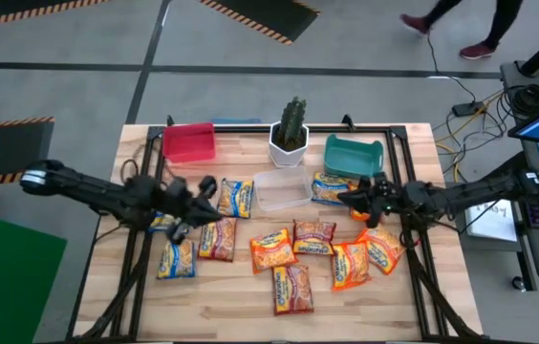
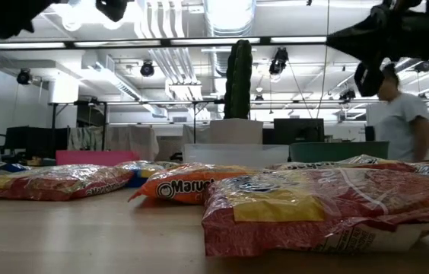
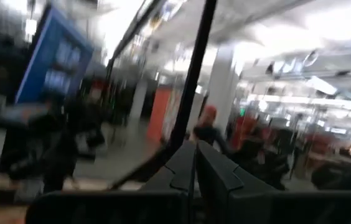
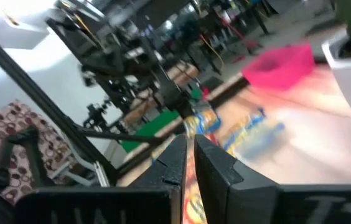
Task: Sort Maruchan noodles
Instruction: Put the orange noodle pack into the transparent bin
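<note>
Several Maruchan packets lie flat on the wooden table: yellow-and-blue ones (image 1: 235, 198) (image 1: 176, 258) (image 1: 329, 188), orange ones (image 1: 272, 250) (image 1: 351, 265), and red-orange ones (image 1: 313, 237) (image 1: 291, 289). The low view shows them close up (image 2: 328, 205). My left gripper (image 1: 204, 198) hangs raised above the left group of packets, fingers shut (image 3: 194, 171) and empty. My right gripper (image 1: 351, 199) hovers raised by the yellow-and-blue packet in front of the teal bin, its fingers (image 4: 189, 158) also shut and empty. The right wrist view looks level out across the table, the left one out into the room.
A red bin (image 1: 189, 141) and a teal bin (image 1: 353, 156) stand along the far edge, with a cactus in a white pot (image 1: 290, 136) between them. A clear plastic tray (image 1: 282, 188) sits in front of the pot. A person walks behind the table (image 2: 401, 122).
</note>
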`<move>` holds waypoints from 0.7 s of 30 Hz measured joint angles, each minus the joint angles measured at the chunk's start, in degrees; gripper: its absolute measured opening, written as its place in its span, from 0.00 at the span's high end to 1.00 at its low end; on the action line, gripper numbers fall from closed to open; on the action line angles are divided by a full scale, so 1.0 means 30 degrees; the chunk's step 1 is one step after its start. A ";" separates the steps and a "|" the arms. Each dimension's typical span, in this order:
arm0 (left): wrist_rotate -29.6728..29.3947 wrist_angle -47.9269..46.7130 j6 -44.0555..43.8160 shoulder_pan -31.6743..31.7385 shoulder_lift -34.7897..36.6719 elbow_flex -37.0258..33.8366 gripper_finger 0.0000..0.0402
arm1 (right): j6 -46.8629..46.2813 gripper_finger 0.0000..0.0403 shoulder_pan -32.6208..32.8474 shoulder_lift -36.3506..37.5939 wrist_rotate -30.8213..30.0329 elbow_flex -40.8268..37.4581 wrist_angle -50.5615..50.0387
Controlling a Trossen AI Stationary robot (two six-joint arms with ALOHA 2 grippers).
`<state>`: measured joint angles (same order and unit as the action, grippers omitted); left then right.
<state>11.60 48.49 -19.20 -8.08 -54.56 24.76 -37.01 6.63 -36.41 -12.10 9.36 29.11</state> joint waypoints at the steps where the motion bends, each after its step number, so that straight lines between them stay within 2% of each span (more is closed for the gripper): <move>1: 0.0001 -0.1053 0.0020 0.0000 -0.0356 0.0578 1.00 | -0.0485 0.94 0.0000 -0.0420 0.0000 0.0040 0.0000; 7: 0.0000 -0.6463 0.0412 -0.0007 -0.2245 0.3073 1.00 | -0.4399 0.94 0.0000 -0.2726 0.0066 0.0018 -0.1327; 13: 0.0000 -0.6843 0.1171 -0.0029 -0.3480 0.3491 1.00 | -0.7675 0.94 0.0535 -0.4663 0.1283 0.0093 -0.2232; 21: 0.0472 -0.6827 0.1104 -0.0287 -0.4217 0.3703 1.00 | -0.8729 0.94 0.2252 -0.7391 0.1530 0.2438 -0.2863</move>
<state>13.01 28.01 -15.89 -8.94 -67.21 35.87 -63.20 13.39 -58.58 -7.51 16.68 20.52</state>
